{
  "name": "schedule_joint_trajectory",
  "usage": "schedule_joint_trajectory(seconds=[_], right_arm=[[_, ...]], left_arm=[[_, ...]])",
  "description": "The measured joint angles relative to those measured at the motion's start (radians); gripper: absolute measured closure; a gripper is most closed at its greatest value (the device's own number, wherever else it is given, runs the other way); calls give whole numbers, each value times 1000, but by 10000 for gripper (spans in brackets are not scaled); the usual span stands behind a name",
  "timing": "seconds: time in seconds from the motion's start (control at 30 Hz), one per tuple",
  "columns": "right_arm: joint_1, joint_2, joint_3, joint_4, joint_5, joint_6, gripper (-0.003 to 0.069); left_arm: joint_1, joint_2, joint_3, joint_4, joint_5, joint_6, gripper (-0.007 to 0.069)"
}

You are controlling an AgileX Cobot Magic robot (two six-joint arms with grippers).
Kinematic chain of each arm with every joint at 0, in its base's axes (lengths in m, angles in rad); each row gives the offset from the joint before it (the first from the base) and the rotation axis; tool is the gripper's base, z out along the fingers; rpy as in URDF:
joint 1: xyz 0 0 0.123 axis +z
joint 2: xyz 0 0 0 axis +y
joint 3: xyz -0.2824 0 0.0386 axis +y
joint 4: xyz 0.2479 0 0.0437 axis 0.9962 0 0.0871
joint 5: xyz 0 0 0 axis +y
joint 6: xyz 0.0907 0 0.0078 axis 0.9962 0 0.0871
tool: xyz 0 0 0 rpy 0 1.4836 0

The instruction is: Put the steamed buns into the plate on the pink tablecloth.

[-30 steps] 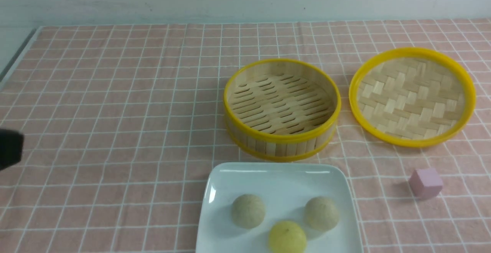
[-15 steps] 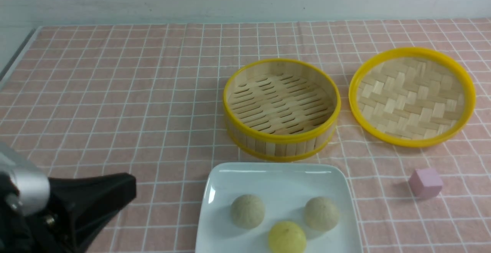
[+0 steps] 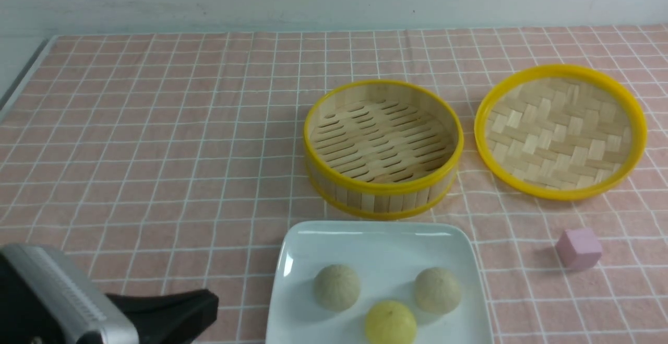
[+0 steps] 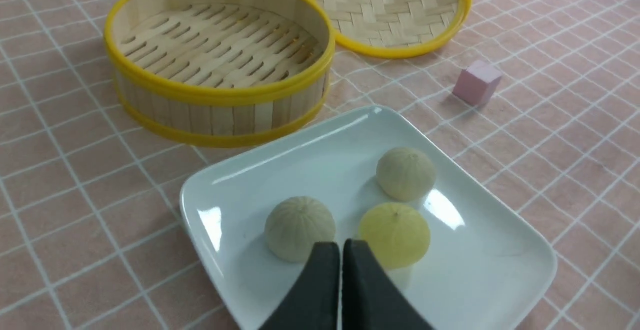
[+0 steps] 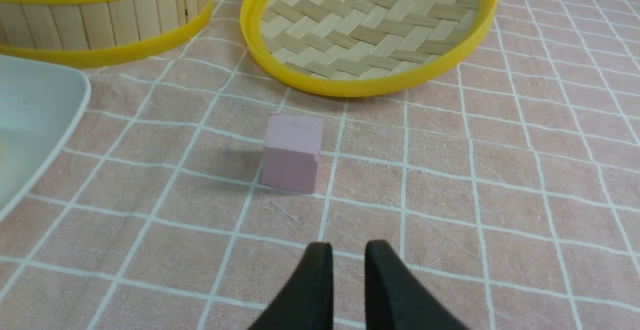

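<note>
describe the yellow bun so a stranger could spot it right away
Find the white square plate at the near edge of the pink tablecloth, in front of the bamboo steamer basket. Three buns sit on it; the yellow bun is nearest the camera, between two beige buns, and the only yellow one.

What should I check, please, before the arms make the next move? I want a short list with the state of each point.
1. All three steamed buns inside the plate: ok, two beige-grey and one yellow.
2. Bamboo steamer basket has no bun left: ok, its slatted floor is bare.
3. Left gripper holds nothing: ok, jaws together, nothing between them.
4. Right gripper holds nothing: ok, narrow gap between the fingers, nothing in it.
5. Pink cube apart from the right gripper: ok, it lies on the pink tablecloth ahead of the fingertips.
</note>
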Motion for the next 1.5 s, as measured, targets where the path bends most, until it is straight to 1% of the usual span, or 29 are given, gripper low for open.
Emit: schedule_joint_trajectory(seconds=[0.03, 0.07, 0.1, 0.13, 0.17, 0.2, 0.27, 0.37, 0.4, 0.43, 0.47, 0.57, 0.63, 0.77, 1.5], right_arm=[[0, 0, 0, 0, 0, 0, 531], [0, 0, 0, 0, 0, 0, 529], [0, 0, 0, 0, 0, 0, 528], [0, 0, 0, 0, 0, 0, 526], [0, 0, 0, 0, 0, 0, 525], [0, 0, 0, 0, 0, 0, 522], [0, 0, 0, 0, 0, 0, 519], [0, 0, 0, 0, 0, 0, 512], [0, 0, 0, 0, 0, 0, 512], [0, 0, 0, 0, 0, 0, 511], [0, 0, 0, 0, 0, 0, 508], [0, 0, 0, 0, 0, 0, 505], [0, 0, 0, 0, 0, 0, 502], [0, 0, 0, 0, 0, 0, 496], [0, 0, 0, 0, 0, 0, 470]], left_arm=[[30, -23, 21, -30, -1, 16, 592], [81, -57, 47, -71, -1, 36, 592], [101, -63, 56, -83, -1, 43, 592], [189, -116, 88, -121, -1, 78, 589], [201, -123, 92, -121, -1, 78, 589], [297, -184, 134, -142, -1, 120, 587], [395, -236, 172, -147, -1, 142, 585], [588, -318, 239, -149, -1, 156, 582], [600, -327, 248, -150, -1, 156, 581], [643, -340, 259, -152, -1, 157, 580], [720, -367, 287, -153, 1, 158, 580], [821, -404, 322, -155, 17, 160, 578], [843, -436, 336, -155, 29, 160, 574], [848, -489, 374, -152, 50, 160, 571], [848, -494, 378, -148, 55, 160, 557]])
